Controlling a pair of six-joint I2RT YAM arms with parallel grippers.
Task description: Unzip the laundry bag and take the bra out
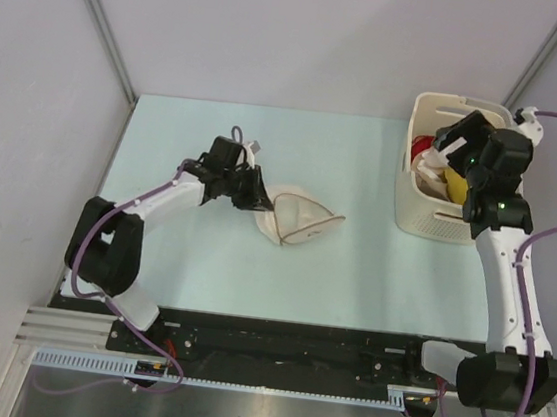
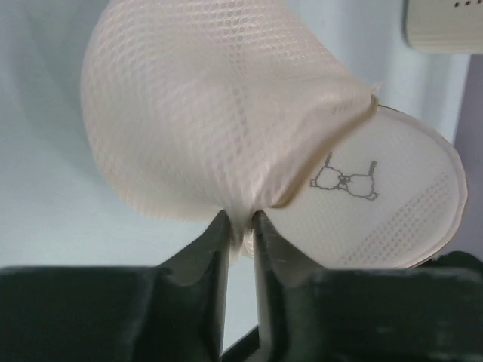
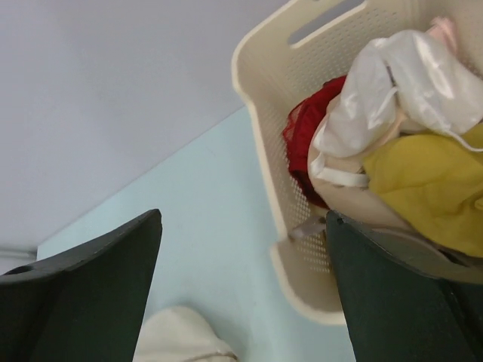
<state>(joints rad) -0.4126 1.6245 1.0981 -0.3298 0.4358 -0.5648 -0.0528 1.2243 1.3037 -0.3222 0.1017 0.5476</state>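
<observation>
Left pincer (image 2: 240, 226) clenched on laundry bag (image 2: 219, 113) rim, halves apart, mid-bench (image 1: 351, 277). Right pincer (image 3: 243, 219) released, spread wide over basket (image 3: 256, 113) at bench 2 o'clock. White bra inside, touching yellow cloth, red cloth (image 3: 309, 128) at its 9 o'clock.

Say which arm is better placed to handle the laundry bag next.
Left. The left gripper is shut on the laundry bag; the right gripper hangs open over the basket holding the bra.
</observation>
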